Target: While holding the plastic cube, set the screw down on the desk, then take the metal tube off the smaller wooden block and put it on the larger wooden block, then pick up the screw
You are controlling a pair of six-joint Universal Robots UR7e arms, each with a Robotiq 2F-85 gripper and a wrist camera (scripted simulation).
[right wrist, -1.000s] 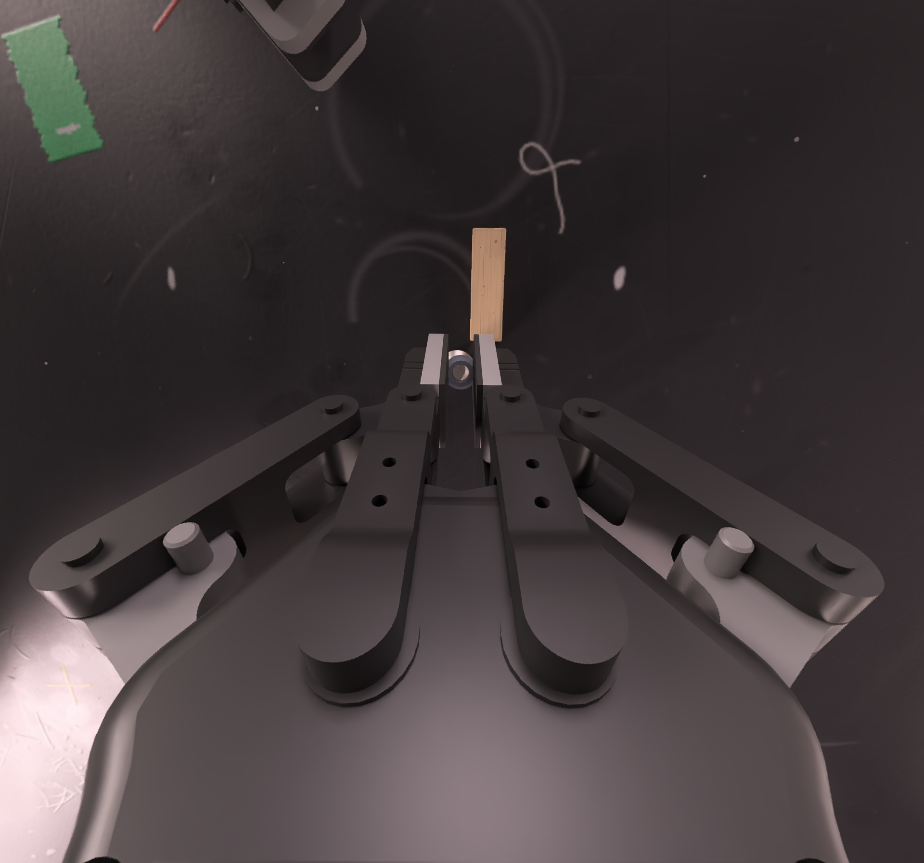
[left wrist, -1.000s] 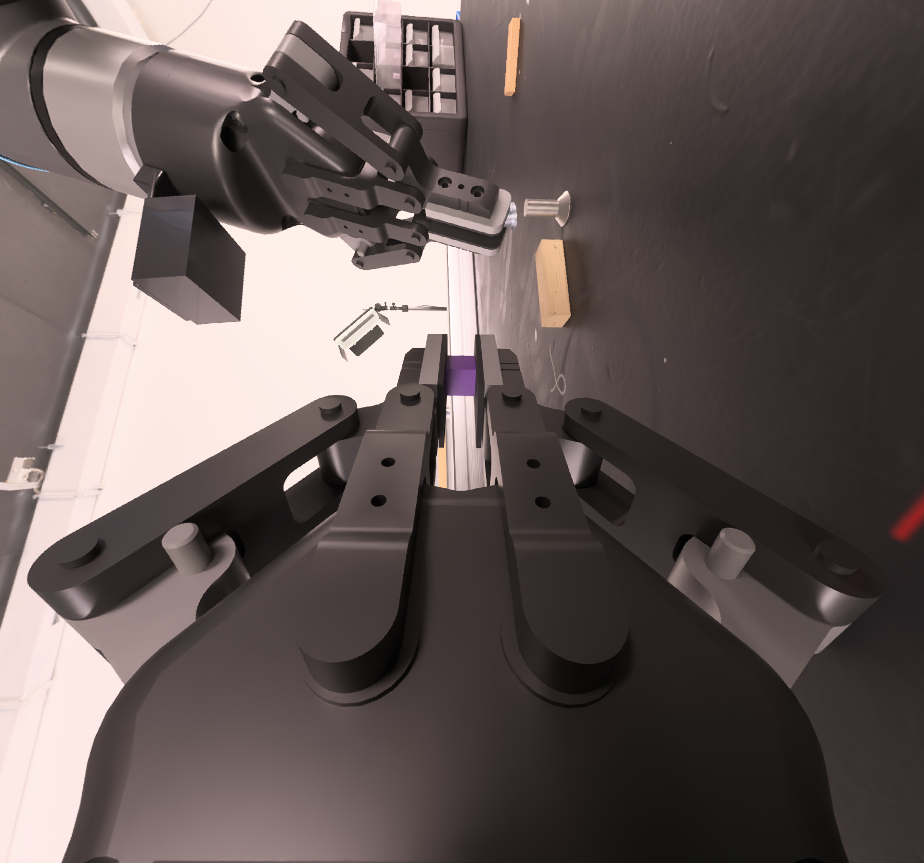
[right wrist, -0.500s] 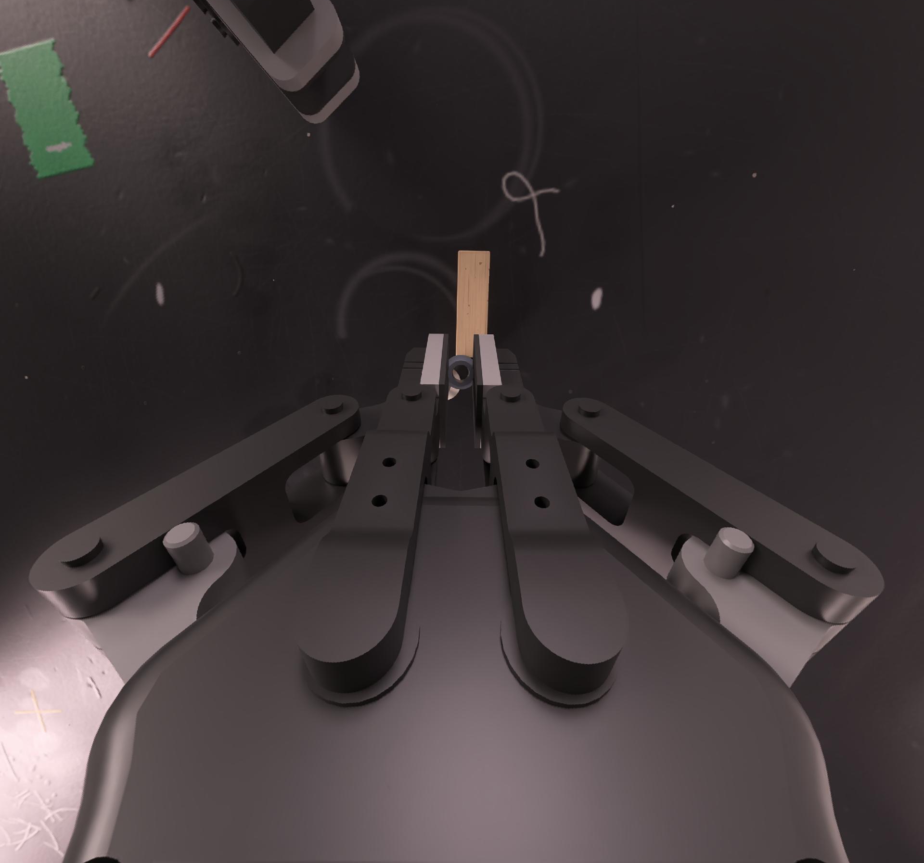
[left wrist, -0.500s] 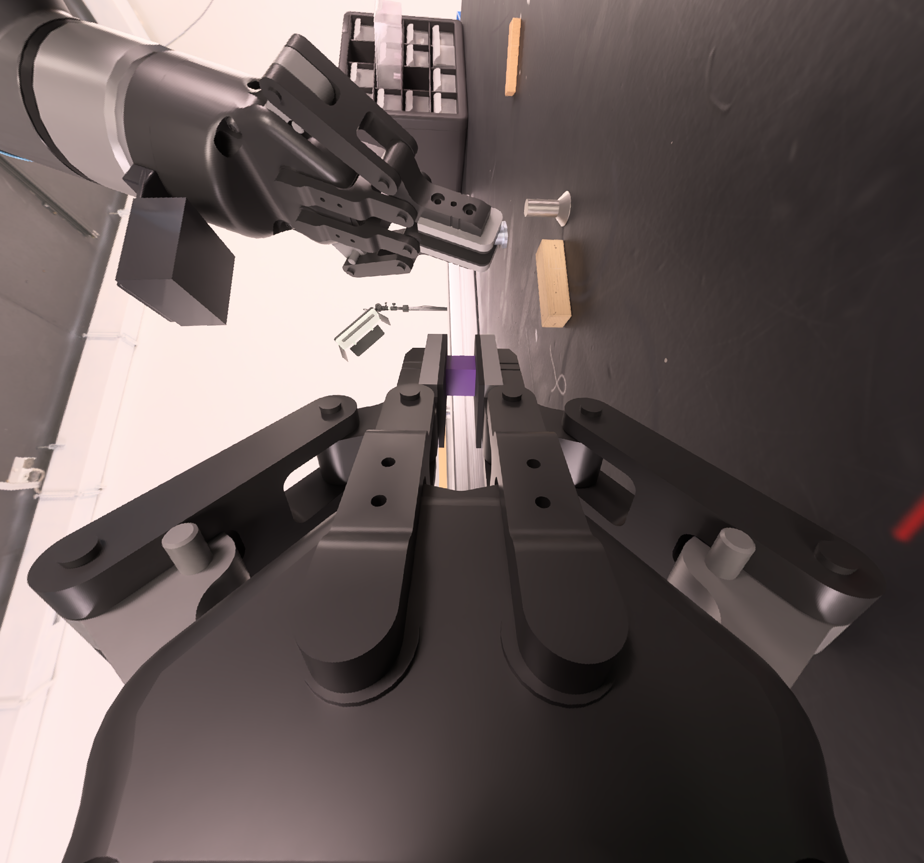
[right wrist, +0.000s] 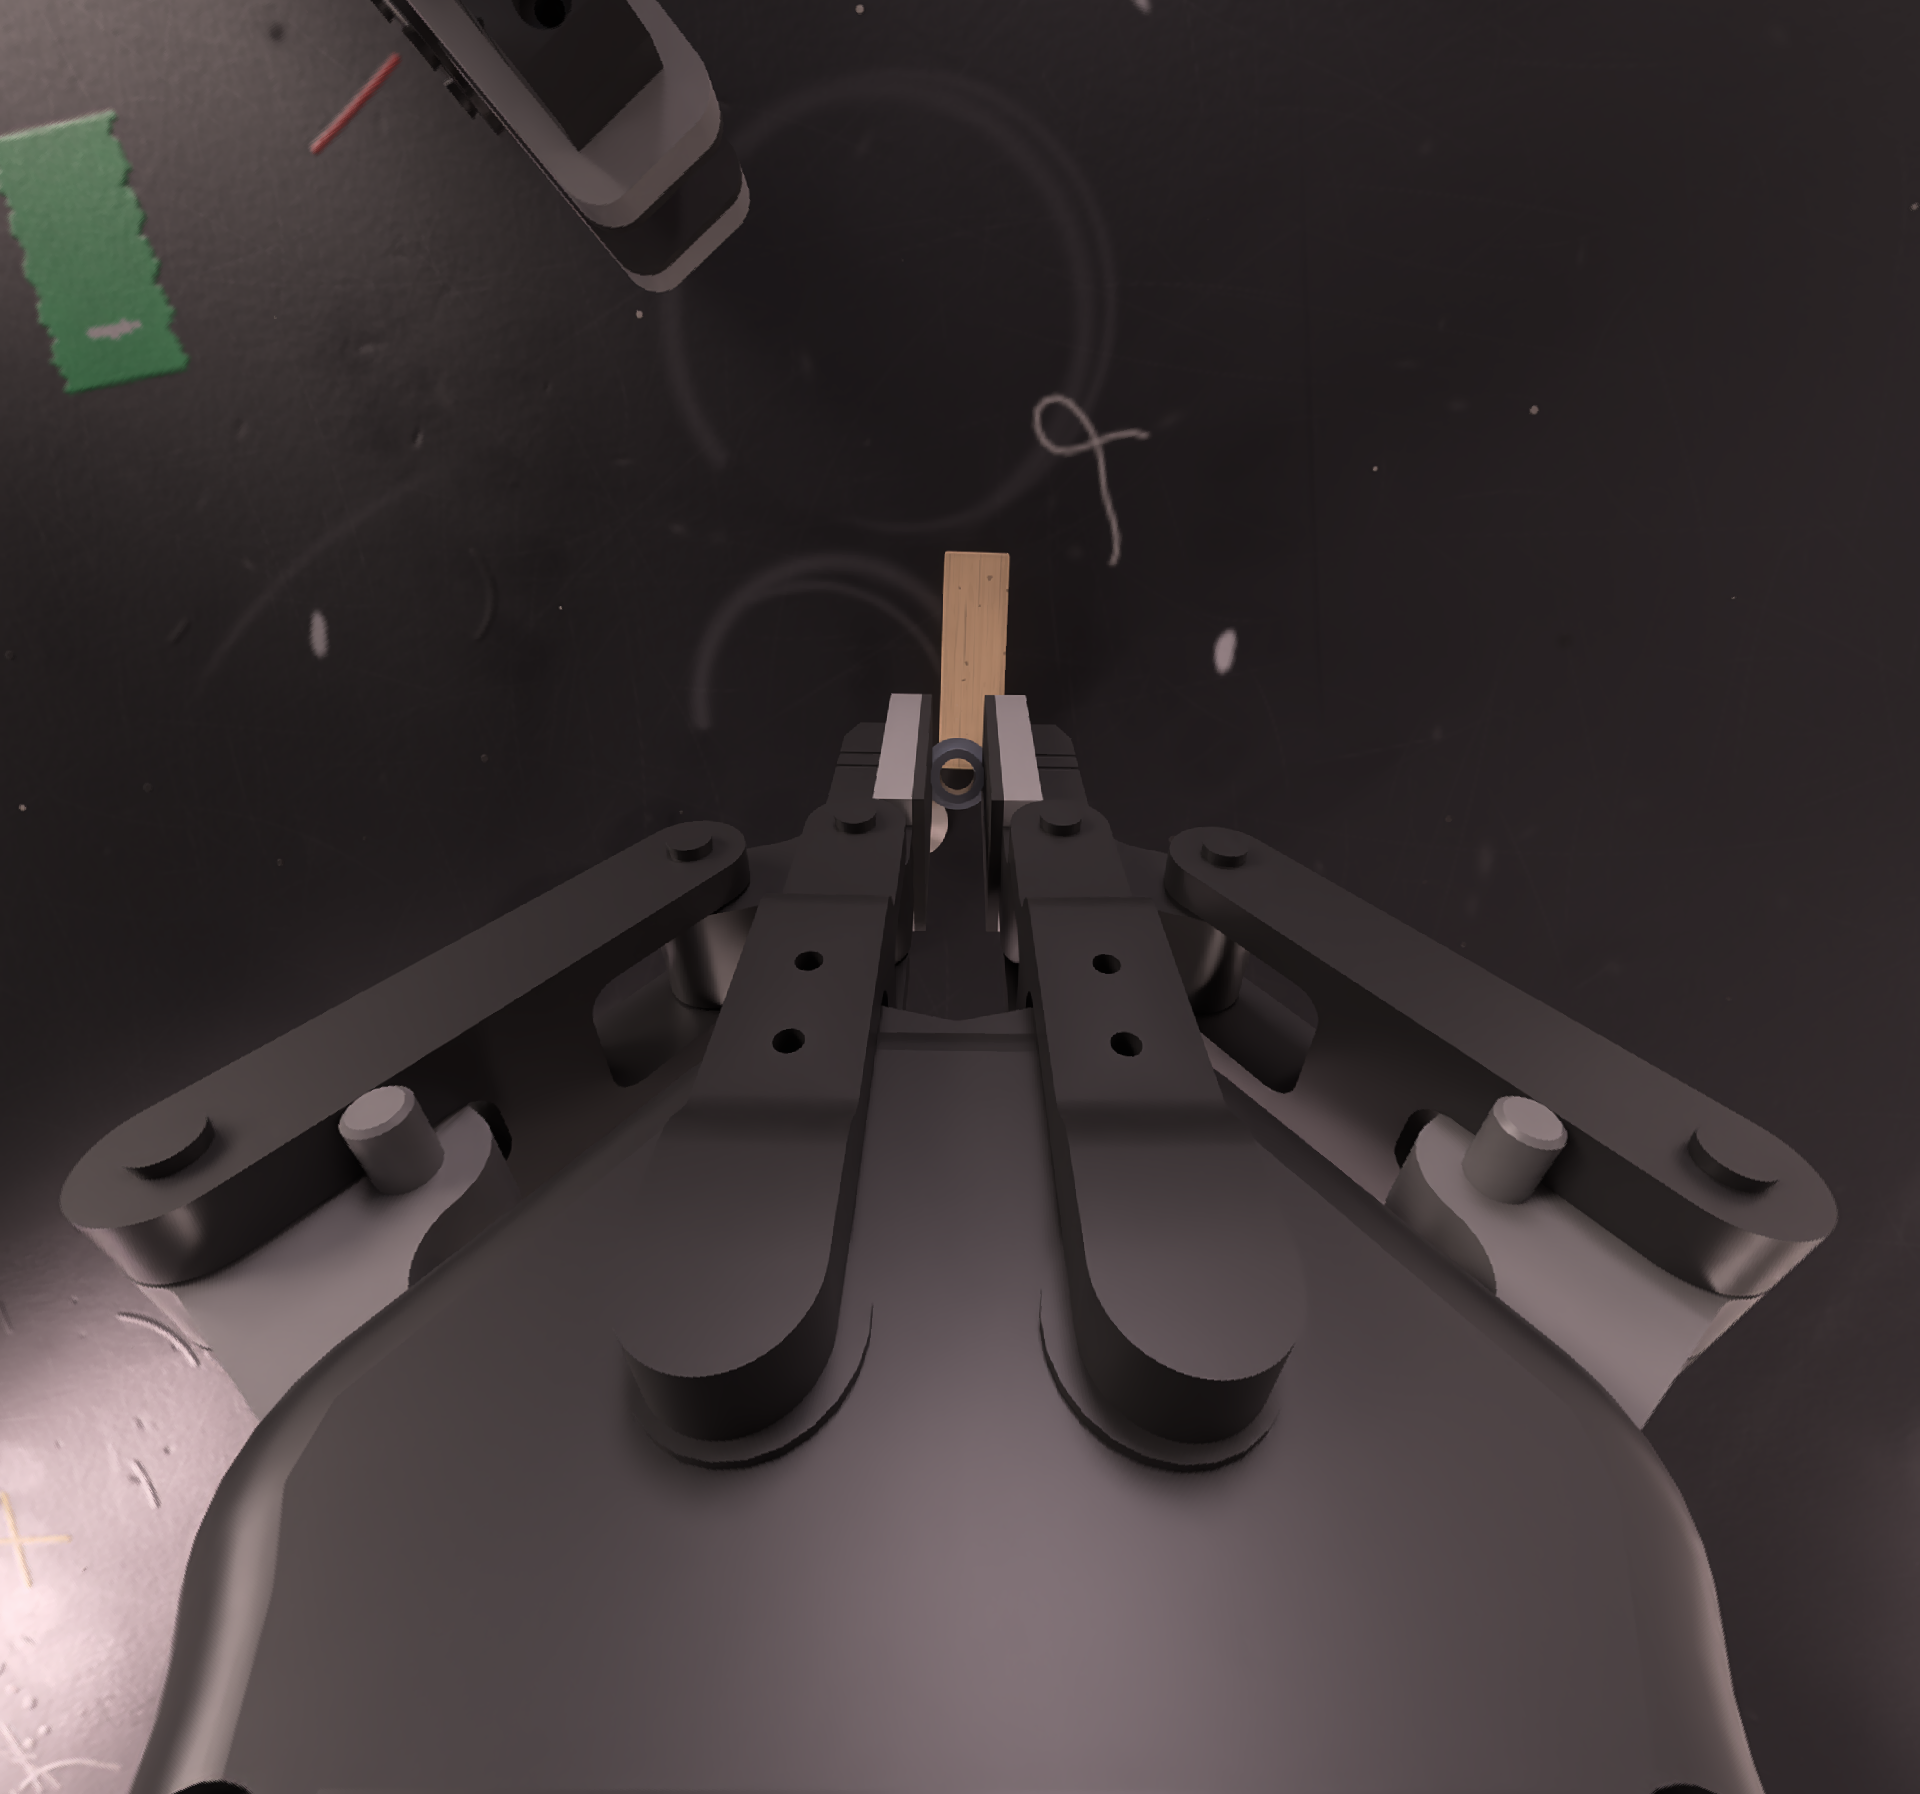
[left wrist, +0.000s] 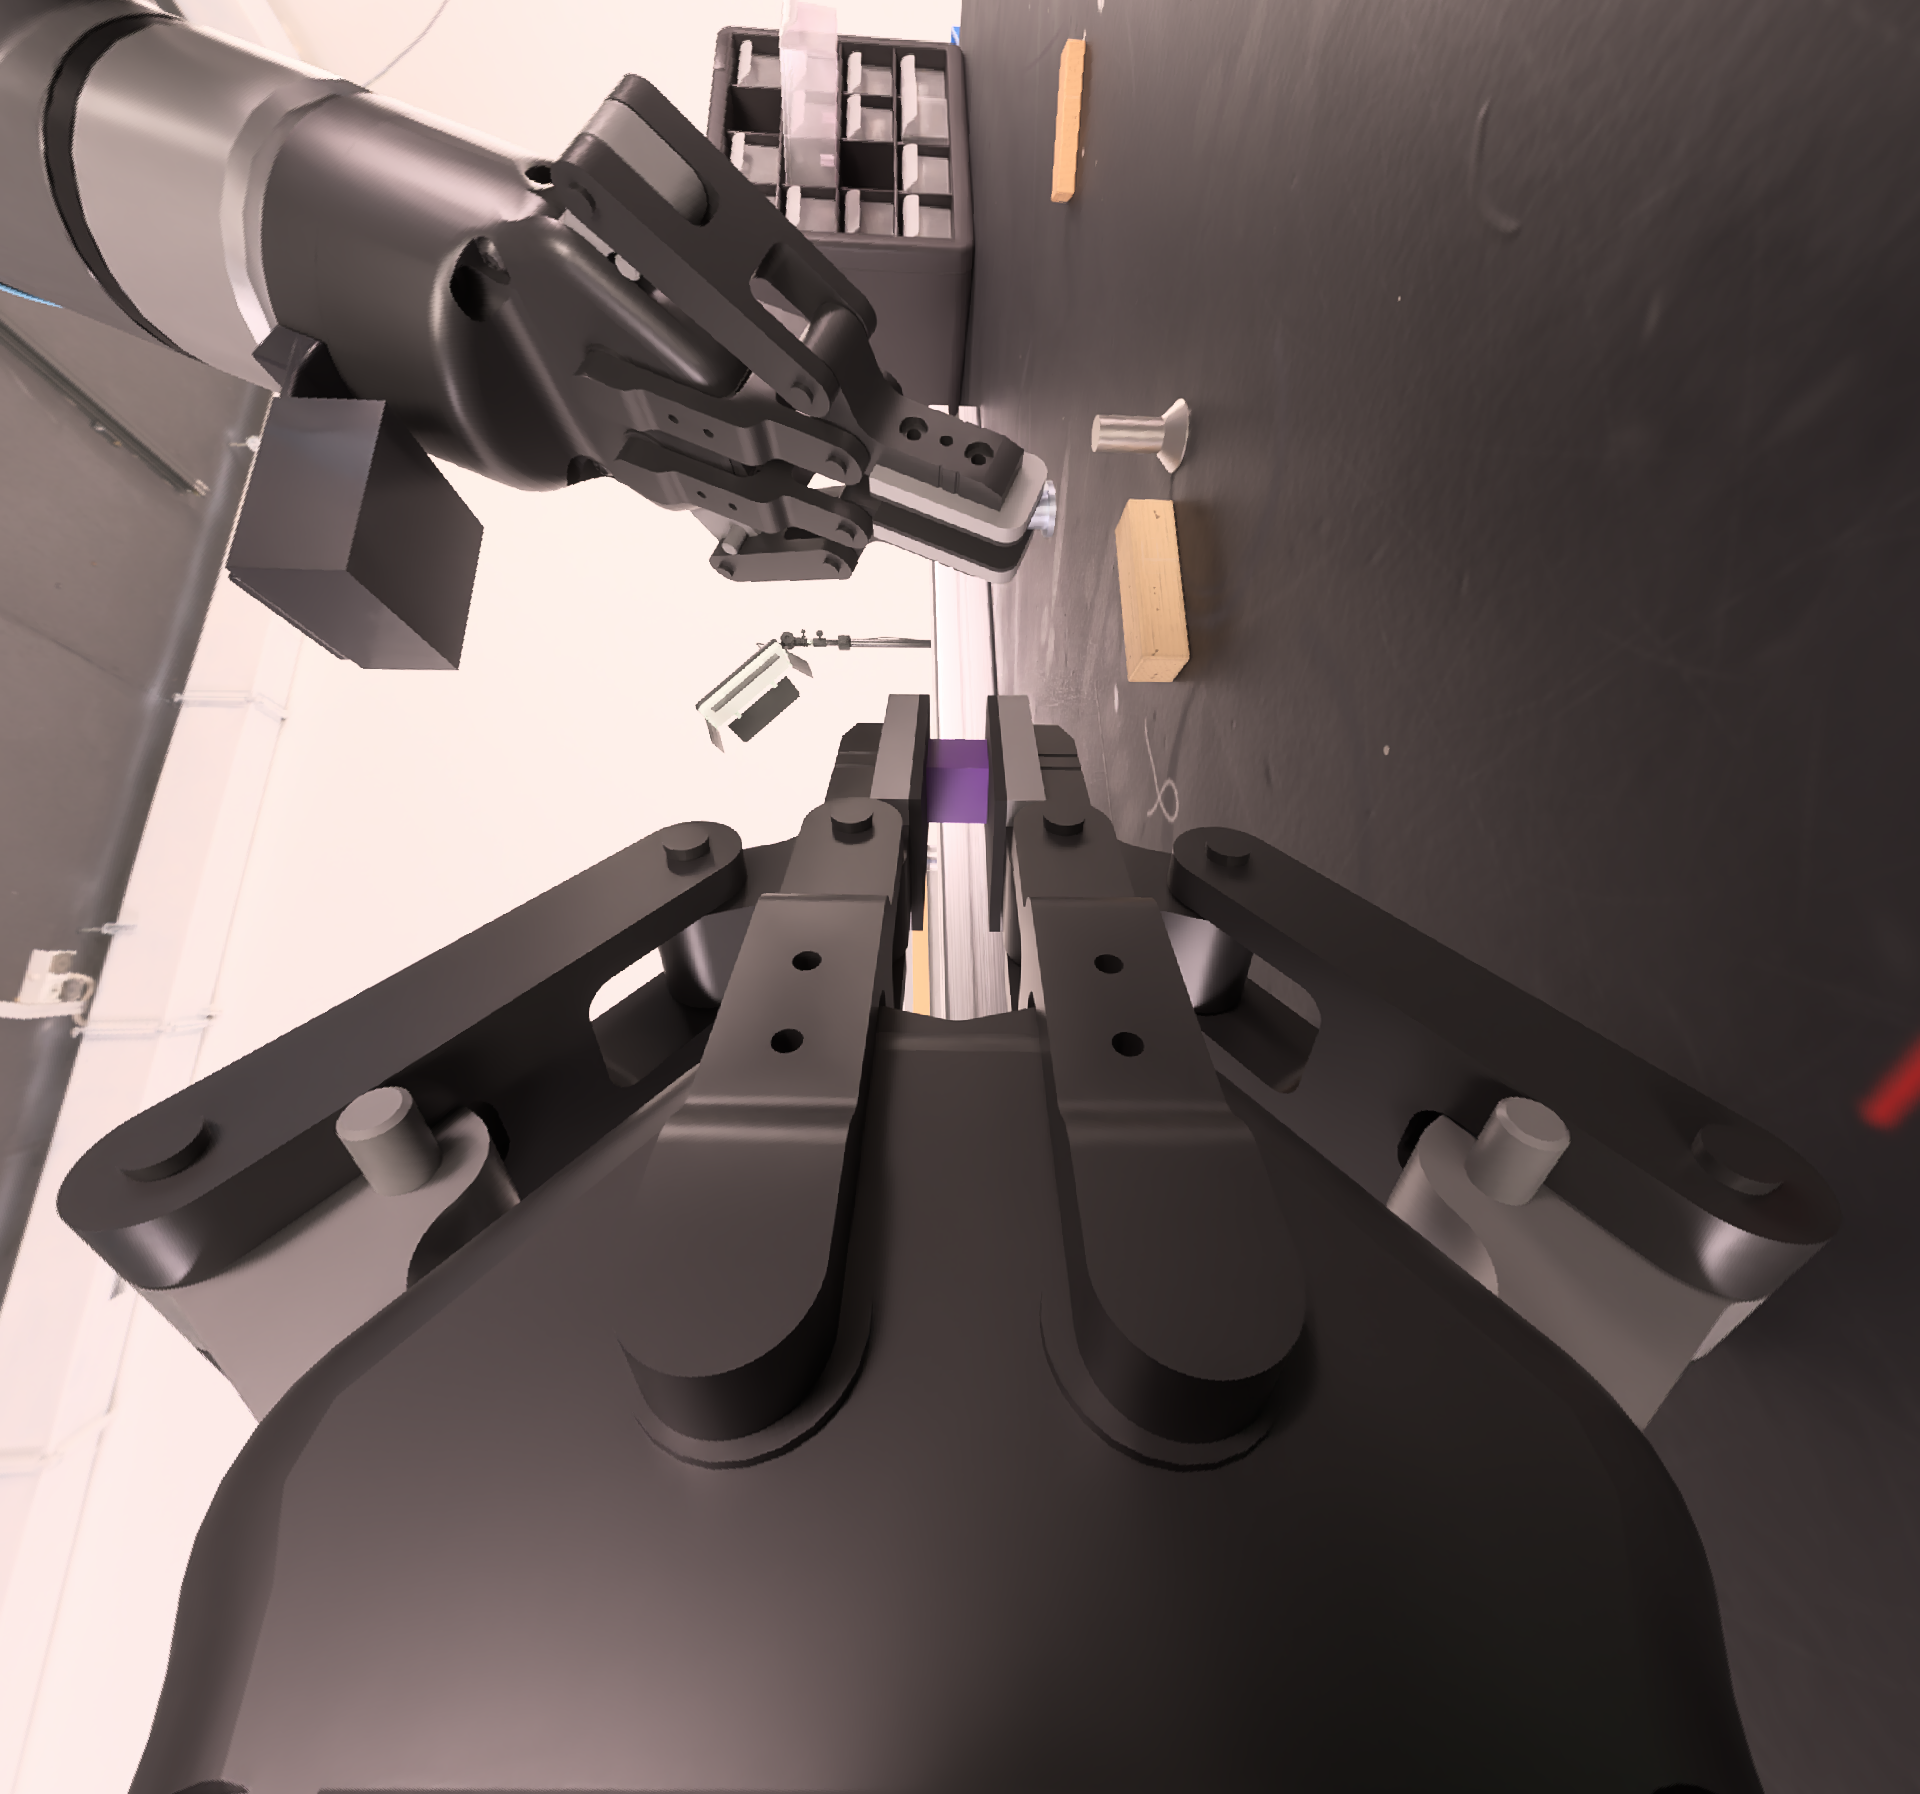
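My left gripper (left wrist: 956,745) is shut on the purple plastic cube (left wrist: 956,783) and holds it above the dark desk (left wrist: 1558,601). My right gripper (right wrist: 958,745) is shut on the small metal tube (right wrist: 958,780), which shows end-on between the pads. A wooden block (right wrist: 975,643) lies on the desk straight below and ahead of the tube. In the left wrist view the right gripper (left wrist: 1023,516) hovers with the tube (left wrist: 1045,508) just off the thicker wooden block (left wrist: 1153,591). The screw (left wrist: 1141,435) stands on its head on the desk beside that block. A thinner wooden block (left wrist: 1068,121) lies farther off.
A dark parts organizer (left wrist: 847,144) stands at the desk's far edge. A green tape piece (right wrist: 94,253), a red mark (right wrist: 355,103) and a white string loop (right wrist: 1091,456) lie on the desk. One finger (right wrist: 582,61) of the left gripper reaches into the right wrist view's top left.
My right gripper has carried the tube away from the screw to over the end of the thicker block. The left gripper and cube have stayed still.
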